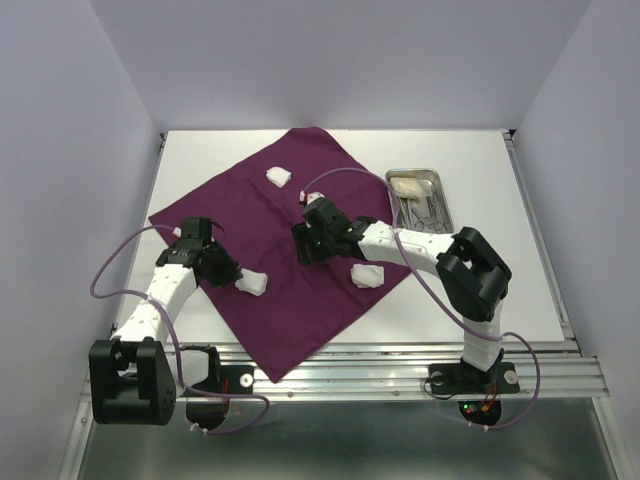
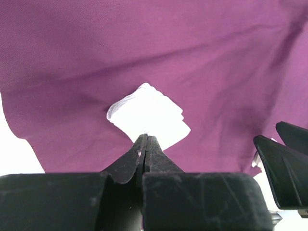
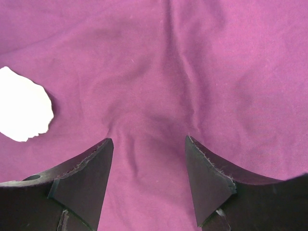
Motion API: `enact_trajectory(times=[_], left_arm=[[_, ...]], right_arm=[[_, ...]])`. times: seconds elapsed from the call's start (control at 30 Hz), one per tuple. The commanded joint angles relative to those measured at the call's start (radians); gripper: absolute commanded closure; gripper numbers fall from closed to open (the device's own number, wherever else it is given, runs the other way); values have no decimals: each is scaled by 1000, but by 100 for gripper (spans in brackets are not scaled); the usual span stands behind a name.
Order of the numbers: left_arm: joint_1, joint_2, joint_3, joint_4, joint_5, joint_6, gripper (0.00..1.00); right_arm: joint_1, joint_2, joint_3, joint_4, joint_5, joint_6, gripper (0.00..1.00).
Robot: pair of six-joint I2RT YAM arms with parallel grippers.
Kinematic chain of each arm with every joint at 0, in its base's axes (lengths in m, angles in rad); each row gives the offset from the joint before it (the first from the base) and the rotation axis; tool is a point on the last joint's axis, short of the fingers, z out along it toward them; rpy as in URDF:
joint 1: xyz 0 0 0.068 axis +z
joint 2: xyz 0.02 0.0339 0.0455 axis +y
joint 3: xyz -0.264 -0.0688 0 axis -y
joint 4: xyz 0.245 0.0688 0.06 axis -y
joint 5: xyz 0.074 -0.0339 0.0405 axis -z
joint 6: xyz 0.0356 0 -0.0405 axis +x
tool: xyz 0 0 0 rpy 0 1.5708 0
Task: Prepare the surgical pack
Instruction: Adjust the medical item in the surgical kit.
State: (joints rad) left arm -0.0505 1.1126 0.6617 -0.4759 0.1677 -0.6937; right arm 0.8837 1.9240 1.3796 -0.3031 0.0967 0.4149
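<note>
Overhead and wrist views of the surgical pack laid out on a white counter (image 1: 215,160).

(a) Deep-purple cloth wrap (image 1: 290,320), spread flat and turned like a diamond. It covers the middle of the counter, with its near corner at the front edge.

(b) Small steel tray (image 1: 412,171), resting on bare counter just beyond the cloth's right corner. It holds a pale gauze pad (image 1: 408,185) at its far end and silver scissor-like instruments (image 1: 422,210) at its near end. How many instruments there are cannot be made out.

(c) Three white gauze wads lying loose on the cloth: far wad (image 1: 277,177), near-left wad (image 1: 253,284) and near-right wad (image 1: 367,274).

(d) Left end effector (image 1: 222,268), fingers (image 2: 139,154) pressed together. The tips meet at the near edge of the near-left wad; it may touch the wad, but the wrist view does not settle it.

(e) Right end effector (image 1: 303,245), fingers (image 3: 86,178) spread over bare, creased cloth with nothing between them.
</note>
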Motion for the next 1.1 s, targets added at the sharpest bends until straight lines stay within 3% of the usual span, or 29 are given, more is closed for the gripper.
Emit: enact_trajectory(times=[0.0,0.13,0.2,0.3,0.47,0.67,0.93,1.07], left_arm=[[-2,12,-8,-4,-19,-6,100],[-2,39,-1,-16,-20,-6,100],[-2,52,3,-26,-23,-7,93],[-2,55,9,-29,-33,-12,68],[-2,53,21,-27,-36,-9,51],[-2,61,47,-35,-62,8,53],[-2,72,52,-41,-69,11,69],[-2,72,52,-43,-63,13,68]], right_arm=[[0,-49,-5,36,11,-4,33],[0,-48,-2,38,9,-4,33],[0,-46,-1,38,9,-4,33],[0,-45,3,35,6,-5,33],[0,-49,4,35,2,-5,33],[0,-43,18,35,-29,-5,33],[0,-43,19,35,-26,-7,33],[0,-39,24,35,-29,-8,33]])
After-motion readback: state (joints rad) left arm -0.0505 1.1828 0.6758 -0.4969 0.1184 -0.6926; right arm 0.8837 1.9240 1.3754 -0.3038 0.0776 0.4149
